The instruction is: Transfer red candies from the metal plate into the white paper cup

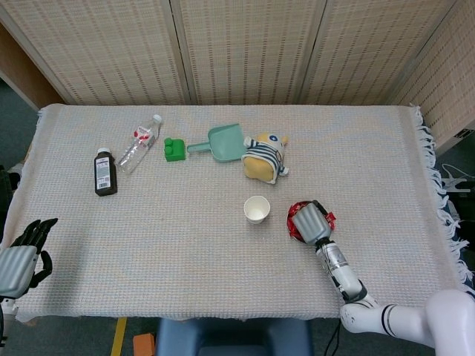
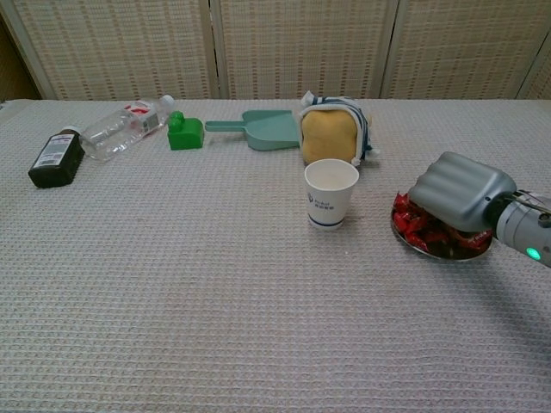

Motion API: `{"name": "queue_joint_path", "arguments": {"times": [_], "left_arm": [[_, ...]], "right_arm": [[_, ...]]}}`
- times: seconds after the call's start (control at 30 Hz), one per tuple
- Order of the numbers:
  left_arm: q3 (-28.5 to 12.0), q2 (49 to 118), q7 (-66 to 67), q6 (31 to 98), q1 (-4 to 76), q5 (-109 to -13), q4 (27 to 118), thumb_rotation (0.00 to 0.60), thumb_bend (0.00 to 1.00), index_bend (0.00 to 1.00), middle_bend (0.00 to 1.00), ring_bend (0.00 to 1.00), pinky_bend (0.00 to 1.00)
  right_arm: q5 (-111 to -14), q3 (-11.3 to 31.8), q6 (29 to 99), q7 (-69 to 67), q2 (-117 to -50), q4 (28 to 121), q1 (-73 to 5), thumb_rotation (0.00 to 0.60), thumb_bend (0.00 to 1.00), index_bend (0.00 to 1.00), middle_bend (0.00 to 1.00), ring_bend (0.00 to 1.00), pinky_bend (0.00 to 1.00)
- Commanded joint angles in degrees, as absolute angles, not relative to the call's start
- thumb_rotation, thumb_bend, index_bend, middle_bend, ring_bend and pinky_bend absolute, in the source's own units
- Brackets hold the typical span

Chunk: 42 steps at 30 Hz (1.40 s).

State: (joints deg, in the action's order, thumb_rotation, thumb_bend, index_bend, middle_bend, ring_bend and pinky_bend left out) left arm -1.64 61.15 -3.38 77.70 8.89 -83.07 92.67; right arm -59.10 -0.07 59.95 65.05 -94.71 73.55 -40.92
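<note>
The white paper cup [image 1: 257, 209] [image 2: 331, 194] stands upright near the table's middle. Just right of it lies the metal plate [image 2: 435, 252], heaped with red candies [image 2: 411, 225] [image 1: 295, 211]. My right hand [image 1: 310, 221] [image 2: 461, 191] hovers low over the plate, its back up and its fingers bent down into the pile, covering most of it. The fingertips are hidden, so I cannot see whether a candy is held. My left hand [image 1: 22, 256] hovers over the table's near left corner, fingers spread and holding nothing; the chest view does not show it.
A striped plush toy [image 1: 265, 157] [image 2: 332, 131] sits right behind the cup. A teal scoop [image 1: 223, 143], a green block [image 1: 174, 150], a clear plastic bottle [image 1: 139, 144] and a dark bottle [image 1: 105, 173] lie along the back left. A woven cloth [image 1: 185, 252] covers the table.
</note>
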Motion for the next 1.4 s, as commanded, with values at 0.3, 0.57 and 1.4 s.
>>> {"name": "queue_joint_path", "arguments": {"times": [0.3, 0.57, 1.4], "left_arm": [[-1.6, 61.2, -3.4, 78.1, 8.8, -83.4, 92.7, 0.6, 0.85, 0.01, 0.07, 0.02, 0.22], [-1.6, 61.3, -3.3, 78.0, 8.8, -83.5, 92.7, 0.6, 0.85, 0.01, 0.07, 0.02, 0.22], [-1.6, 60.4, -5.9, 78.4, 8.6, -83.8, 92.4, 0.6, 0.85, 0.01, 0.07, 0.02, 0.22]], "right_arm": [[-60.9, 2.7, 62.5, 59.9, -91.6, 78.5, -40.4, 0.6, 0.47, 0.88, 0.74, 0.52, 0.63], [-62.3, 6.0, 64.4, 57.3, -88.9, 84.5, -41.3, 0.6, 0.47, 0.88, 0.74, 0.52, 0.63], [-60.7, 10.0, 61.1, 55.7, -95.1, 84.7, -48.6, 0.6, 0.47, 0.7, 0.69, 0.52, 0.63]]}}
